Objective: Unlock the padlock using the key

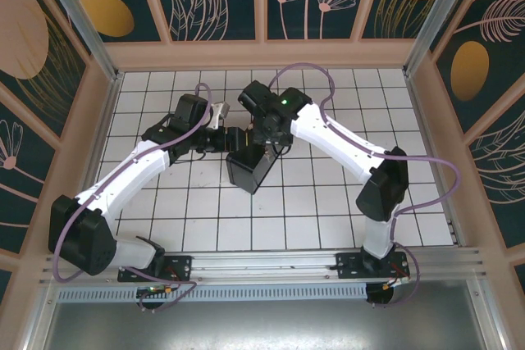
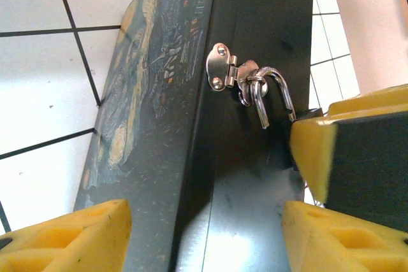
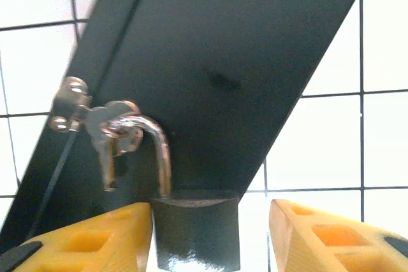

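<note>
While the padlock [image 3: 197, 230] is hanging by its silver shackle [image 3: 162, 151] from the hasp [image 3: 76, 109] on the dark side of the painted box [image 2: 146, 93], the right gripper [image 3: 207, 224] is bracketing the lock's body. Its jaws are apart: one yellow finger [image 3: 95, 240] seems to be touching the body and the other is standing clear. To my eye it is lining up to steady the lock, so it should be closing squarely on the body's flat sides and leaving the keyhole end free. The left gripper [image 2: 204, 230] is sitting open just beside it, facing the hasp and gripping nothing. By my guess it will not need to bring the key, as the lock is already open.
</note>
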`<state>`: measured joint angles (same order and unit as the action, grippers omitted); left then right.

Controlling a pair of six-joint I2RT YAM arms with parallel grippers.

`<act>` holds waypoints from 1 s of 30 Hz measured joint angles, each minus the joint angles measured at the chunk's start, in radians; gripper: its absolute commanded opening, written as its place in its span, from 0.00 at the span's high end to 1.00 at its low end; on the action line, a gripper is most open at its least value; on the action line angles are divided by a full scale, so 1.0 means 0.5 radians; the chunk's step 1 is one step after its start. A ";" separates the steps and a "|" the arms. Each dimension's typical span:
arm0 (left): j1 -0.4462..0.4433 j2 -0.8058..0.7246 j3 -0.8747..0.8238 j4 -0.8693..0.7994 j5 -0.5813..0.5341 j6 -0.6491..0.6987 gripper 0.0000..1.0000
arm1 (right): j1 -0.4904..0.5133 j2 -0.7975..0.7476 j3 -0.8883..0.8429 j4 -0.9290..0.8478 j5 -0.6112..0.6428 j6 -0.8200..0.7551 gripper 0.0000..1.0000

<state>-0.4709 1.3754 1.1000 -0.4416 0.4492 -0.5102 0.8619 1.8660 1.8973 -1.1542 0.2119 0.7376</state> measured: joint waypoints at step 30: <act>0.000 0.014 -0.075 0.009 0.031 0.001 0.39 | -0.045 0.047 -0.031 -0.017 -0.063 -0.059 0.65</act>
<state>-0.4709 1.3827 1.0626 -0.4370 0.4644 -0.5098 0.8394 1.8893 1.8820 -1.1625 0.1802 0.7082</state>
